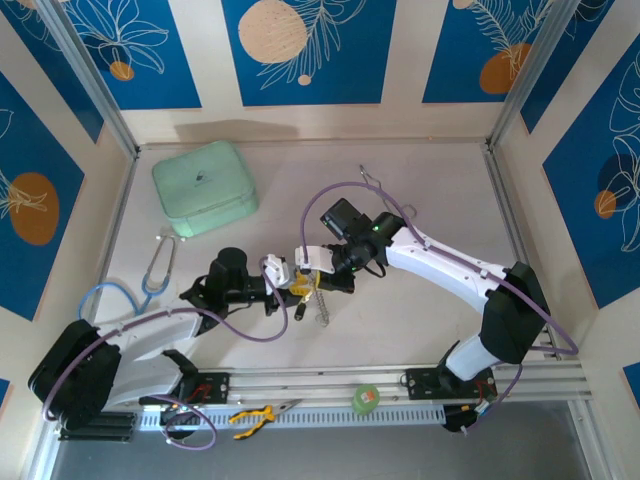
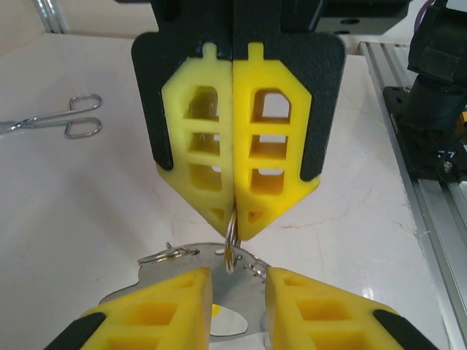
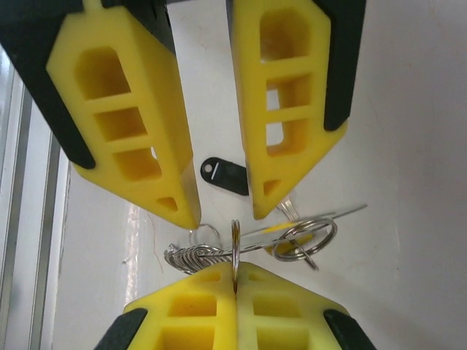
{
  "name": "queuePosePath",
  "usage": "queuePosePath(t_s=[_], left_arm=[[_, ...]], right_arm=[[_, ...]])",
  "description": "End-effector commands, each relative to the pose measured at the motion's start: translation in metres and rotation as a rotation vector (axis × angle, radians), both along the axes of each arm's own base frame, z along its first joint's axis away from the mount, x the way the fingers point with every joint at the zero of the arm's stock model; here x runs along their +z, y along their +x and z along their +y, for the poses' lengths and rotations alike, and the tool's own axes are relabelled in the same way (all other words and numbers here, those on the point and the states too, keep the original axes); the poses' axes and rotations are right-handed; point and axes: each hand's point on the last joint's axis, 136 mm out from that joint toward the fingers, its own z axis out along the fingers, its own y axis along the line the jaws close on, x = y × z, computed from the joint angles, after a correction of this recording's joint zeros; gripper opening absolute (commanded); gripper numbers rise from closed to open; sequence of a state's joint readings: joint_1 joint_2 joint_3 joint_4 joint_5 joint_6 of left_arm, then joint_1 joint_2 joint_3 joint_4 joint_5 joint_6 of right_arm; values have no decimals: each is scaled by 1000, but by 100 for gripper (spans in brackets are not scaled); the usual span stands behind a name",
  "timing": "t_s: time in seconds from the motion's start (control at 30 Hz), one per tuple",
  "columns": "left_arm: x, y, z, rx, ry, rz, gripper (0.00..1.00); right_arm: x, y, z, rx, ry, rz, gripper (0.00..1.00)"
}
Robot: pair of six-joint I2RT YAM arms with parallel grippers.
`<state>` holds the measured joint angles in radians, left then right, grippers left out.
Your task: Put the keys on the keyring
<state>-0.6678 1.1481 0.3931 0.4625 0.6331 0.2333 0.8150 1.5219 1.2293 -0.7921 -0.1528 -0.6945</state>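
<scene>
Above the tabletop the two claws meet tip to tip. The left claw is released, its fingers apart. The right claw is clenched on the keyring, pinching it edge-on at the fingertips. The black-headed key lies flat on the tabletop, and the yellow-headed key lies just beside the ring.

no legible text or numbers, small mark on green case unreadable
</scene>
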Motion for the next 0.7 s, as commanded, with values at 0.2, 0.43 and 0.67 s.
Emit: queuePosePath(t_s=[0.2, 0.43, 0.67], left_arm=[[16, 0, -9, -24, -64, -26, 22], [17, -2, -11, -41, -74, -24, 1], [15, -3, -6, -15, -102, -17, 0]], right_arm=[[13, -19, 24, 92, 134, 32, 0], [16, -19, 27, 91, 156, 31, 0], [32, -5, 19, -14, 323, 13, 28]])
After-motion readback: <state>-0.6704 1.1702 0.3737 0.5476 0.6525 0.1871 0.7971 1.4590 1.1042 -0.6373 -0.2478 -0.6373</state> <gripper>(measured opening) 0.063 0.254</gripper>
